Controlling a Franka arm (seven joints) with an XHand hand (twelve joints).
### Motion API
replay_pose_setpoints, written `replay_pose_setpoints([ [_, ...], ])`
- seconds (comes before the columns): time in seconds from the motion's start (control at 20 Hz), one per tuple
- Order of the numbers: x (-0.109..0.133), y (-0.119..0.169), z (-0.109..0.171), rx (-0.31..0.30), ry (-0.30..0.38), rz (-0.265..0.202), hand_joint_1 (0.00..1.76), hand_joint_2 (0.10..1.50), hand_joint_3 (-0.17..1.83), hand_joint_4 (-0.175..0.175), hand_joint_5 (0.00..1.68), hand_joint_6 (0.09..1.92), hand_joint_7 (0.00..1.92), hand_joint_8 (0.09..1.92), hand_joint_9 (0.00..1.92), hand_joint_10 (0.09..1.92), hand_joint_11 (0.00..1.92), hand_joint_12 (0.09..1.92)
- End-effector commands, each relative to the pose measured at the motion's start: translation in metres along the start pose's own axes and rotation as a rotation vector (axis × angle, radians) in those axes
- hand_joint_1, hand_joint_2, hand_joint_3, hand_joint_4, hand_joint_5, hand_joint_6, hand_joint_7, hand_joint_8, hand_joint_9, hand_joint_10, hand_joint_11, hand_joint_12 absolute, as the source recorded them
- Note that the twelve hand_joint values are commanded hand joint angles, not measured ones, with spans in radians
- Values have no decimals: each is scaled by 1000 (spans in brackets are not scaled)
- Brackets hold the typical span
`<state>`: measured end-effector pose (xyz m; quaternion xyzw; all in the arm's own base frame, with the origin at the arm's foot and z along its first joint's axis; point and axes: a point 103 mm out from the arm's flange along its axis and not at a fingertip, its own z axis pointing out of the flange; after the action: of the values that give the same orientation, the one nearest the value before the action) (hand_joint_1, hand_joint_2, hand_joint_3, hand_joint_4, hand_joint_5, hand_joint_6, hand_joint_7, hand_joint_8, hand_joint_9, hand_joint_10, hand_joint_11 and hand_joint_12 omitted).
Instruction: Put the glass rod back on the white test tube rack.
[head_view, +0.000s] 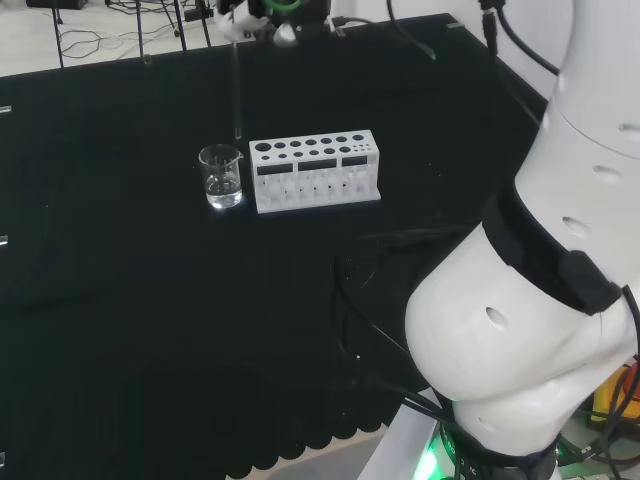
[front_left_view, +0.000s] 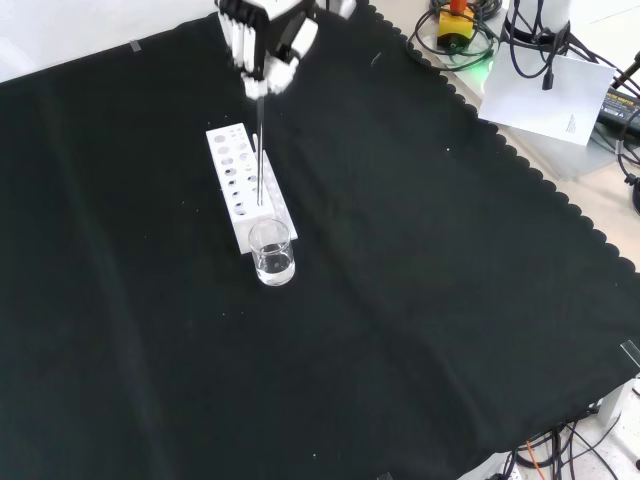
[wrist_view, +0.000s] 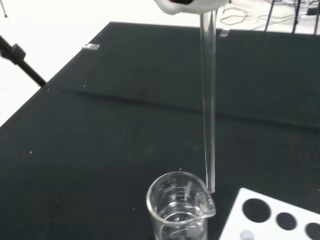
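Right up close in the wrist view, the beaker (wrist_view: 179, 207) is sitting with a little clear liquid in it, and the glass rod (wrist_view: 208, 100) is hanging straight down with its lower tip just past the beaker's rim, between the beaker and the near corner of the white test tube rack (wrist_view: 272, 217). Up above, the hand (front_left_view: 262, 40) is hovering high over the rack's beaker end in the front view, its fingers (front_left_view: 250, 55) curling down and pinching the top of the rod, which is dangling upright below them.

Now for the risks. That rod is long, thin and held only at its very top, so I'm judging that any quick sideways move could be setting the lower end swinging. Swinging toward the beaker, it could be knocking the rim and tipping the liquid across the black cloth on the bench (head_view: 120, 300). The holes in the rack look small against the rod's sway, so a tip arriving off-centre could be landing on the white top plate instead, and pushing down then could be levering the rod in the pinch or nudging the rack. Letting go too high could be dropping glass onto plastic, with a bounce or a break.
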<state>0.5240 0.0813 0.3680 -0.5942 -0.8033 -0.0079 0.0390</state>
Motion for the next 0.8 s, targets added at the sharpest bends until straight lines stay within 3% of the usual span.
replay_pose_setpoints([
  [0.05, -39, -26, -3, 0, 17, 105, 1325, 1058, -175, -175, 1422, 87, 1316, 727, 1505, 955, 1580, 759],
  [0.25, -52, -32, 4, 18, 6, 130, 1325, 1058, -175, -175, 1422, 87, 1317, 727, 1505, 955, 1580, 759],
  [0.8, -42, -27, 20, 49, -14, 117, 1325, 1058, -175, -175, 1423, 87, 1317, 727, 1504, 955, 1580, 760],
])
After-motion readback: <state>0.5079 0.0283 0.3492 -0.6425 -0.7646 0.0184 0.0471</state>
